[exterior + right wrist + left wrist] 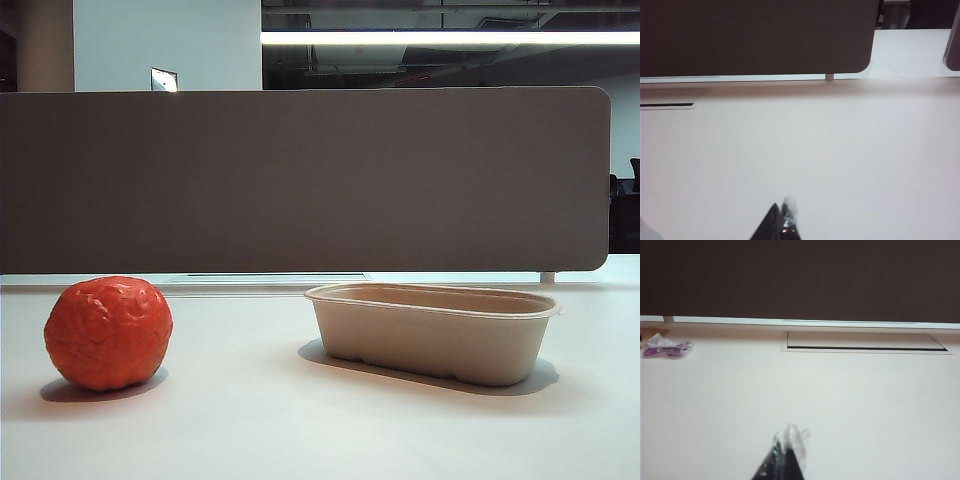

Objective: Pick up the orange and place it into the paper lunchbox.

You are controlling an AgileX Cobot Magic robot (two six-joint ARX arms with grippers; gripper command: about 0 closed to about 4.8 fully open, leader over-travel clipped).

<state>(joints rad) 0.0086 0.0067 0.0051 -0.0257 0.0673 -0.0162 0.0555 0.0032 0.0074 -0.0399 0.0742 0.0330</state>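
Exterior view: no arm and no gripper shows here, only the scene on the table.
Divider panel (300, 180): a wide dark screen that stands along the far edge and closes the work area.
Table (300, 430): white and flat, it carries both task things.
Paper lunchbox (433, 332): a beige oval tray on the right of the middle, upright with the open side up and nothing inside. I judge it is put so that the fruit can go in from above.
Orange (108, 332): reddish, with wrinkled skin, it rests on the table at the left, well apart from the lunchbox. Nothing touches it, so the pick-up is not yet begun.
Cable hatch (865, 341): a flat rectangular cover in the table near the panel, seen from the left wrist.
Purple wrapper (665, 346): a small crumpled piece that lies far off beside the panel, not part of the task.
Left gripper (783, 460): the fingertips lie together in one dark point with a clear covering, so the jaws are closed. It holds nothing and hangs over bare table.
Right gripper (780, 222): the same, the tips pressed together, nothing between them, over bare table.
Judgement: both arms seem to wait at rest. The left one is on the orange's side and would have to open first.
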